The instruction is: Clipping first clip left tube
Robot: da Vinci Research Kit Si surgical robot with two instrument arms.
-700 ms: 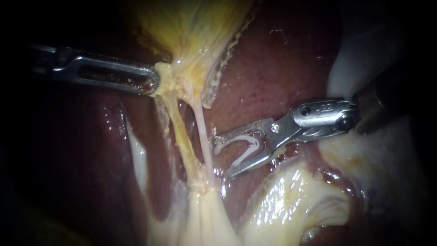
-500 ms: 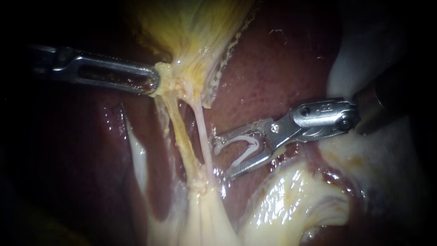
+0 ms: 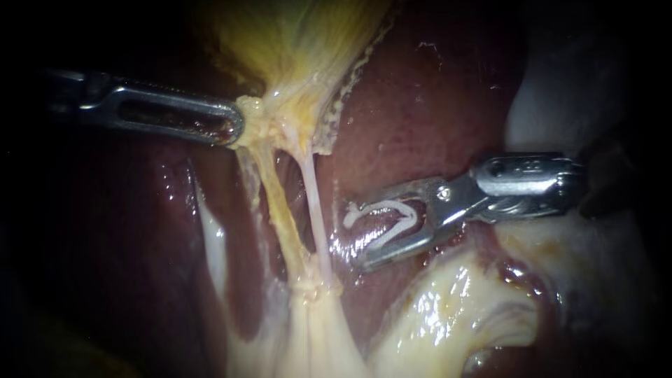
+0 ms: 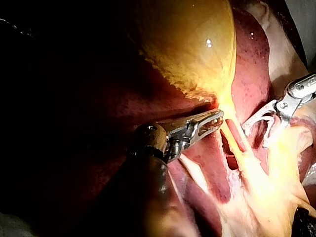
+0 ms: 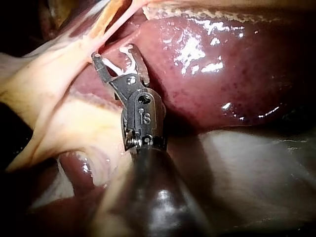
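Running from the narrow end of the gallbladder [image 3: 294,49] down to a pale knot of tissue, the left tube [image 3: 276,210] is the thicker, yellower of two strands stretched over the liver [image 3: 420,105]. It carries no clip. Just beside it, on the side nearer the right instrument, lies the thinner, pinkish right tube [image 3: 316,217]; the two stand apart at the top and meet at the knot below.

A white clip [image 3: 383,206] sits in the right instrument [image 3: 358,236], whose jaws stand spread wide with one leg of the clip seated against each. The clip is an open V, its mouth turned toward the tubes. Its hooked tip is near the right tube but does not touch it, and a strip of dark liver shows between them. Neither tube lies inside the clip. In the right wrist view the pinkish strand crosses just ahead of the spread jaws, clear of them.

The left instrument [image 3: 238,129] comes in across the dark upper liver, its slotted jaws pressed together on the yellow tissue at the gallbladder's narrow end, where the two tubes begin. The left wrist view shows the same hold, with the gallbladder swelling out ahead of the jaws.

Glistening, pale fatty tissue [image 3: 448,308] lies under the right instrument's shaft.
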